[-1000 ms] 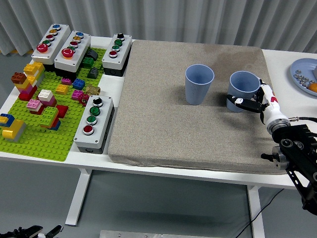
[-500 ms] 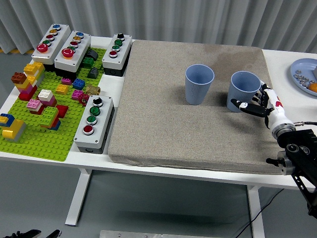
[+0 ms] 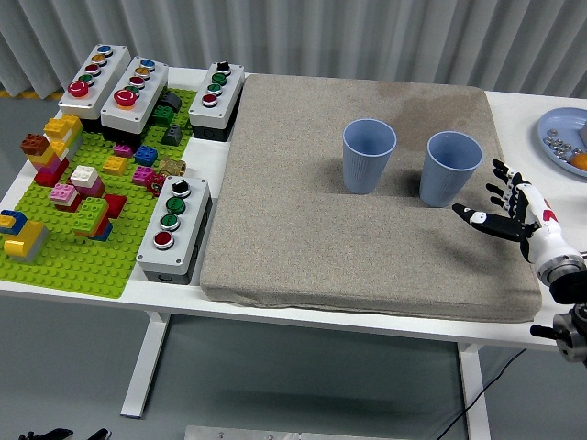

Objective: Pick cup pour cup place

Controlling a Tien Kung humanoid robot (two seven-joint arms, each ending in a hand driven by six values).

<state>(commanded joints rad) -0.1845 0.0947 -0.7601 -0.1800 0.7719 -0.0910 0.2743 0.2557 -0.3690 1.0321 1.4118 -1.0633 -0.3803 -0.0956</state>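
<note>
Right hand (image 3: 514, 209): fingers spread, holding nothing, near the mat's right edge, just beside the right cup but apart from it.
Right cup (image 3: 450, 168): blue, upright on the grey mat (image 3: 303, 247), toward its far right corner.
Left cup (image 3: 369, 157): blue, upright, near its twin.
Progress: both cups stand ungrasped; whether pouring is finished cannot be told.
Left hand: only fingertips seen, at the bottom left edge.

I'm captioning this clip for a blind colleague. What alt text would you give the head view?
Two blue cups stand upright side by side on a grey mat, and the robot's right hand, fingers spread and empty, is just right of the right-hand one without touching it. To the left, a green baseplate holds toy bricks and button boxes.
</note>
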